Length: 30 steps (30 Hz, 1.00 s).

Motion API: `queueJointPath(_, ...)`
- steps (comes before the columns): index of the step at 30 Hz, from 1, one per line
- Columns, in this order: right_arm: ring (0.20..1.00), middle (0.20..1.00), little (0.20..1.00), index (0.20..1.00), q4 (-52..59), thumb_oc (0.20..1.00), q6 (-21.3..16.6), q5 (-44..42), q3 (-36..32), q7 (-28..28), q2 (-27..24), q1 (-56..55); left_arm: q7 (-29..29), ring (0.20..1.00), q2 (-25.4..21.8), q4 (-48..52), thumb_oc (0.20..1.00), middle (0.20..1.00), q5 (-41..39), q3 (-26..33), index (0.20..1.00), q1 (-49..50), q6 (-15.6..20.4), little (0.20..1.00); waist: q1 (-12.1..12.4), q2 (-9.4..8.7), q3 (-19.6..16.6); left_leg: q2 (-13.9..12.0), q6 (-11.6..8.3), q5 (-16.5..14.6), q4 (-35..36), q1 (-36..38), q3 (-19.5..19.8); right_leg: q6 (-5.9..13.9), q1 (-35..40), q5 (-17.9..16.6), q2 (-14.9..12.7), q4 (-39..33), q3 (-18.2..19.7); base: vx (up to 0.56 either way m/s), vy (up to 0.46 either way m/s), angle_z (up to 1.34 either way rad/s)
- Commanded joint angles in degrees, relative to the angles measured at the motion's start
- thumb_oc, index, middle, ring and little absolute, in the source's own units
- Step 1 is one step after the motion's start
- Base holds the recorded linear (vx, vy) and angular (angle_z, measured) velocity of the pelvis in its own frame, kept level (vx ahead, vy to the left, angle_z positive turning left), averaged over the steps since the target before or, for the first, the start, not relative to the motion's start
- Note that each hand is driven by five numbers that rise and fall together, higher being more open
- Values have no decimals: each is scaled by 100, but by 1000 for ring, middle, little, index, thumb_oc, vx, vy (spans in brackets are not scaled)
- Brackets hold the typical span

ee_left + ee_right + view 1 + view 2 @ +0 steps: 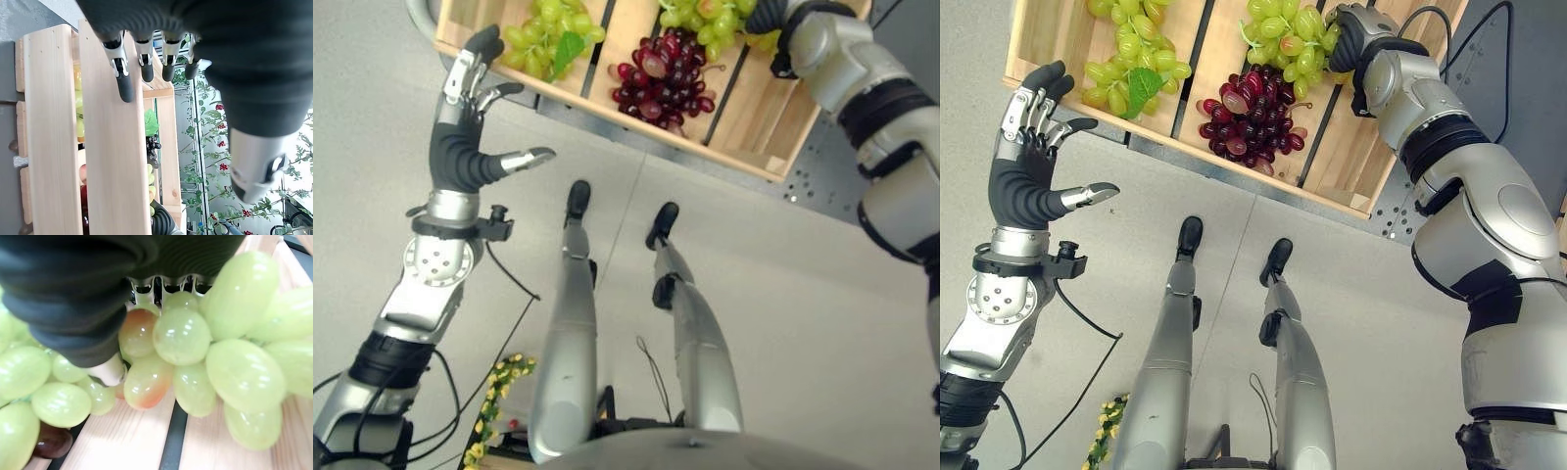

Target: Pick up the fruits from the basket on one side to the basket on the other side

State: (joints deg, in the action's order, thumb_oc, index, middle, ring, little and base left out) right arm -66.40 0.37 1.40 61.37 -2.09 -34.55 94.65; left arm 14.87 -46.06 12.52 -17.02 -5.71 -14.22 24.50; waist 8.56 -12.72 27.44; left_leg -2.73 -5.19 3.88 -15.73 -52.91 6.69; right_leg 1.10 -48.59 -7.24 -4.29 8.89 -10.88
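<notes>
A slatted wooden crate holds several bunches of grapes. A green bunch with a leaf lies at its left end and a dark red bunch in the middle. My right hand is down on a second green bunch at the far side of the crate. In the right wrist view its thumb presses the grapes from one side, and the fingers curl behind them. My left hand is raised, open and empty, just outside the crate's left edge.
The crate rests on a grey perforated surface. A sprig of yellow flowers lies on the pale floor below my left arm. Leafy plants with red berries stand beyond the crate in the left wrist view.
</notes>
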Motion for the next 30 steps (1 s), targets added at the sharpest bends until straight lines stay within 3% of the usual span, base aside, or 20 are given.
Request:
queueJointPath(1,200,200,200,200,-299,200,-1,19,450,202,80,241,35,1000,175,-293,1000,1000,-158,-138,1000,755,-646,1000,-112,83,236,349,305,-205,188,216,-87,581,-52,587,-117,700,90,0,0,0)
queueJointPath(7,200,200,200,200,36,200,-90,-348,427,383,56,113,9,1000,179,-282,1000,1000,-164,-111,1000,738,-632,1000,-114,60,236,346,301,-203,202,217,-85,585,-41,585,-123,678,94,0,0,0)
queueJointPath(13,200,200,200,200,1318,200,-270,-1130,562,791,-317,-194,-106,1000,147,-241,1000,1000,-136,-31,1000,775,-597,1000,-126,7,236,327,290,-192,208,247,-91,590,-30,589,-131,680,94,0,0,0)
queueJointPath(14,200,200,200,200,2284,200,-383,-2175,510,1161,-652,-469,-196,1000,115,-198,1000,1000,-148,18,1000,801,-533,1000,-145,-23,236,324,281,-181,212,260,-85,590,-12,600,-144,690,73,0,0,0)
queueJointPath(15,200,200,200,200,2304,200,-371,-2181,507,1160,-669,-477,-198,1000,114,-195,1000,1000,-149,12,1000,801,-533,1000,-139,-21,236,324,281,-182,213,263,-84,590,-9,601,-145,689,73,0,0,0)
queueJointPath(16,200,200,200,200,2861,200,-389,-2887,604,1478,-1055,-697,-272,1000,26,-170,1000,1000,-168,42,1000,830,-457,1000,-123,-28,236,330,270,-175,220,281,-71,590,20,614,-155,698,55,0,0,0)
queueJointPath(20,200,200,200,200,4054,200,-260,-4077,766,2118,-1764,-1274,-459,1000,-123,-159,1000,1000,-161,45,1000,794,-340,1000,-88,-16,236,329,246,-152,229,311,-84,594,64,635,-180,711,16,-2,-10,5)
queueJointPath(27,200,200,200,200,5363,200,-96,-5022,898,2690,-2508,-1861,-561,1000,-165,-281,1000,1000,-203,24,1000,684,-244,1000,-5,86,236,343,227,-117,219,323,-71,592,77,658,-201,742,-5,0,-3,1)
queueJointPath(30,200,200,200,200,5632,200,-59,-5343,722,2793,-2600,-2167,-579,1000,-146,-301,1000,1000,-184,-31,1000,634,-237,1000,11,130,236,345,225,-94,238,327,-65,589,79,655,-205,726,-10,-9,-3,3)
